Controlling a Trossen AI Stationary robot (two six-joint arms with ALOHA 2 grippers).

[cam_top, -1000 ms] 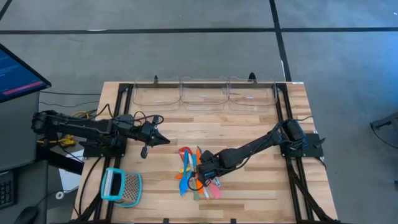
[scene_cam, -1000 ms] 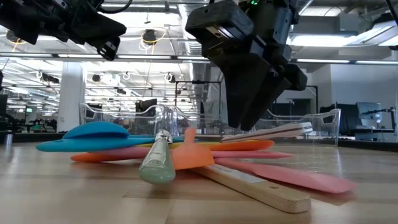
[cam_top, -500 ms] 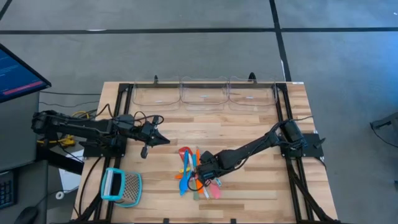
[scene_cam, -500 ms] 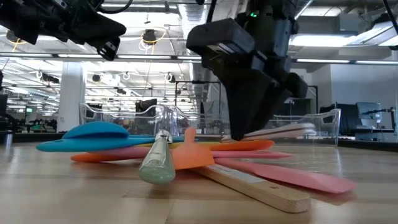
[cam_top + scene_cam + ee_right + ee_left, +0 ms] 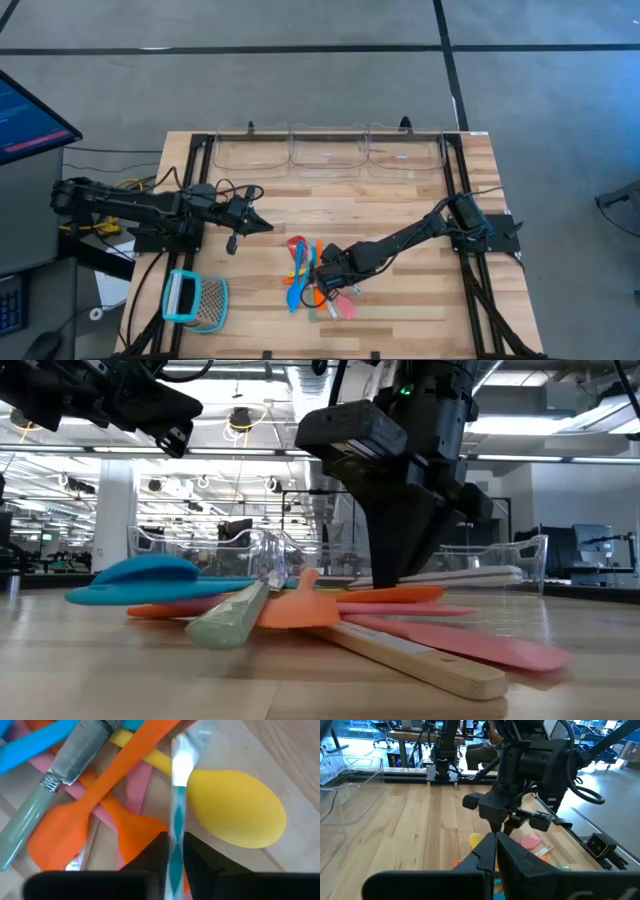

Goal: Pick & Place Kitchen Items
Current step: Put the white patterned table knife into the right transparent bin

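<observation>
Pinched between the jaws of our right gripper [image 5: 174, 851] is a slim teal-and-white striped utensil [image 5: 176, 820], down in the pile of kitchen items [image 5: 315, 280] just toward six o'clock from the table's [image 5: 400, 200] centre. At the gripper's eleven o'clock lies a yellow spoon [image 5: 235, 810]; orange spatulas [image 5: 100, 820] cross beside it. Our left gripper [image 5: 262, 224], jaws pressed together, hovers at the pile's ten o'clock, well apart.
</observation>
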